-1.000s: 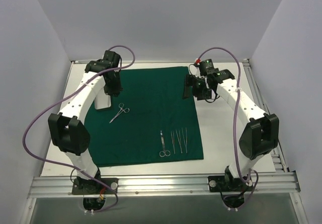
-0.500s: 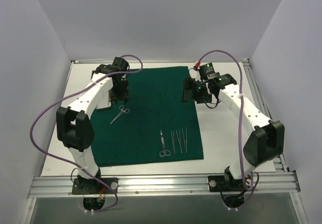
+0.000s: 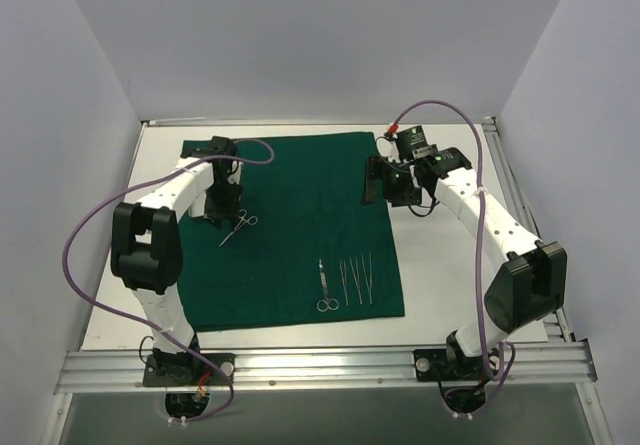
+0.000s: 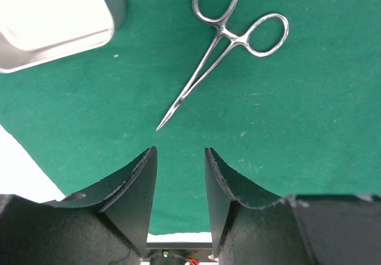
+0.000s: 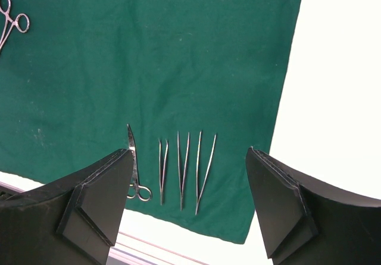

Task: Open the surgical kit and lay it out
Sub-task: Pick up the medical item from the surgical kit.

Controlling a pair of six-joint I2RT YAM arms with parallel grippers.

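Note:
The dark green cloth (image 3: 300, 225) lies spread flat on the table. Ring-handled forceps (image 3: 238, 227) lie on its left part, seen close in the left wrist view (image 4: 202, 70). My left gripper (image 3: 222, 213) hovers just behind their tip, open and empty (image 4: 178, 158). The shiny metal tray (image 4: 53, 21) sits to its left on the cloth; the left arm hides it in the top view. Scissors (image 3: 325, 287) and three tweezers (image 3: 357, 278) lie in a row near the cloth's front edge. My right gripper (image 3: 375, 180) is wide open and empty above the cloth's right edge (image 5: 189, 152).
The white table (image 3: 450, 265) shows right of the cloth and as a strip along its left. Grey walls close in the left, back and right. A metal rail (image 3: 320, 365) runs along the front edge by the arm bases.
My left gripper moved from the tray at the cloth's far left down toward the forceps, and its arm now covers the tray from above. The right arm shifted only slightly.

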